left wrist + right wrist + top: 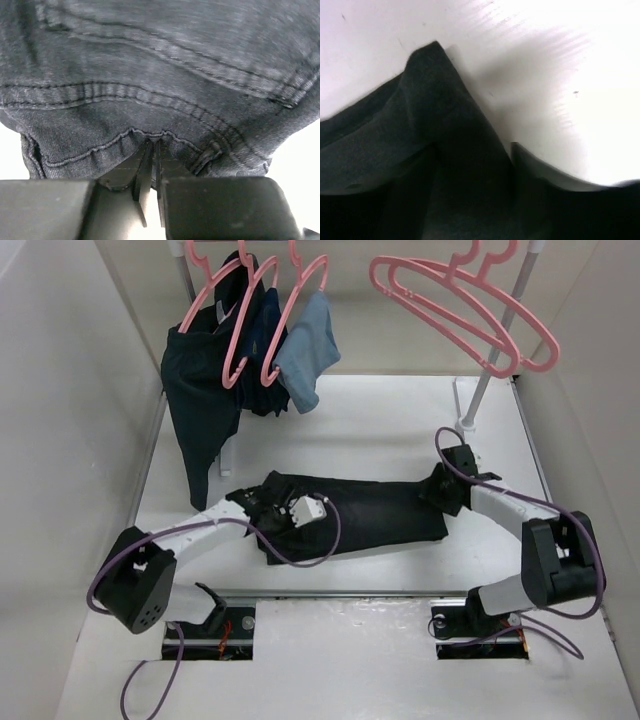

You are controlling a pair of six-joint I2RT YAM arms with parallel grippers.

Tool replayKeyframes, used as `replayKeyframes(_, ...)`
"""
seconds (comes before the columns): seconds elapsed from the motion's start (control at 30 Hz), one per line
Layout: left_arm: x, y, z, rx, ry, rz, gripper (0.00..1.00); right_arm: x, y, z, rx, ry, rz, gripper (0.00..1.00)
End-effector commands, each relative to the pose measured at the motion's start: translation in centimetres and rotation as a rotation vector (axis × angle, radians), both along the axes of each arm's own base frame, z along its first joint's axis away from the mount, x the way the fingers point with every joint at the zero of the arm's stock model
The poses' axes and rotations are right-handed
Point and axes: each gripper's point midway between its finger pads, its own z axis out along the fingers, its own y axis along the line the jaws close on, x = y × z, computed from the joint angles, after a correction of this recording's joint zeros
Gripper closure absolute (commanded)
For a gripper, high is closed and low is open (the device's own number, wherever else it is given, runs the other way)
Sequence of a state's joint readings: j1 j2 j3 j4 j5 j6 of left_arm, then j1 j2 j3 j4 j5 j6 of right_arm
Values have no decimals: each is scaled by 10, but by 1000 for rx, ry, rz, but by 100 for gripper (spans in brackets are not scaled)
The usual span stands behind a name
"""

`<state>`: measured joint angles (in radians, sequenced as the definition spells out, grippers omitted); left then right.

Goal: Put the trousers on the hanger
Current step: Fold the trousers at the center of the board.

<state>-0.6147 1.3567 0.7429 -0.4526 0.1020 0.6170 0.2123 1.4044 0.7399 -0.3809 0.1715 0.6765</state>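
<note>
The trousers [370, 515] are lying flat across the middle of the table [400, 420], running from the left side toward the right edge. They are not on a hanger yet. The left tool [152, 150] is being squeezed together on a stitched edge of the trousers, likely so that this end can be lifted. The right tool [445, 485] is being held at the other end, likely so that both ends can be raised together. An empty pink hanger [381, 276] is hanging above the far right corner, well apart from the trousers.

The pinch on the seam is being shown only by the left wrist view. The whole layout is being shown only from above. In the right wrist view, a blurry dark cloth corner is being shown. That tool is apart.
</note>
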Motion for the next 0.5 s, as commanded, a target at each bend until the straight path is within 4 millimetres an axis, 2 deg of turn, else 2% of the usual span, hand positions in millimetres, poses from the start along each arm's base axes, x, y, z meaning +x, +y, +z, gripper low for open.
replayKeyframes(0.0, -23, 32, -17, 191, -17, -104, 98, 33, 1, 14, 67, -98, 50, 40)
replayKeyframes(0.03, -29, 46, -25, 257, -18, -119, 98, 34, -2, 14, 76, -98, 40, 55)
replayKeyframes(0.13, -34, 55, -31, 316, -44, -161, 98, 37, -23, 16, 102, -114, -28, 100)
replayKeyframes(0.2, -41, 60, -35, 327, -41, -191, 98, 39, -40, 20, 100, -138, -79, 100)
replayKeyframes(0.3, -46, 63, -39, 331, -47, -220, 98, 42, -48, 28, 112, -178, -100, 100)
replayKeyframes(0.33, -42, 62, -36, 329, -71, -213, 98, 41, -46, 28, 113, -177, -69, 95)
replayKeyframes(0.37, -41, 61, -34, 317, -78, -194, 96, 42, -42, 30, 125, -185, -44, 80)
replayKeyframes(0.4, -33, 55, -28, 300, -107, -172, 92, 42, -35, 34, 152, -194, -10, 60)
replayKeyframes(0.43, -28, 49, -20, 273, -131, -149, 90, 40, -35, 33, 152, -183, -11, 44)
replayKeyframes(0.47, -23, 41, -11, 226, -154, -114, 88, 32, -33, 36, 137, -171, 5, 29)
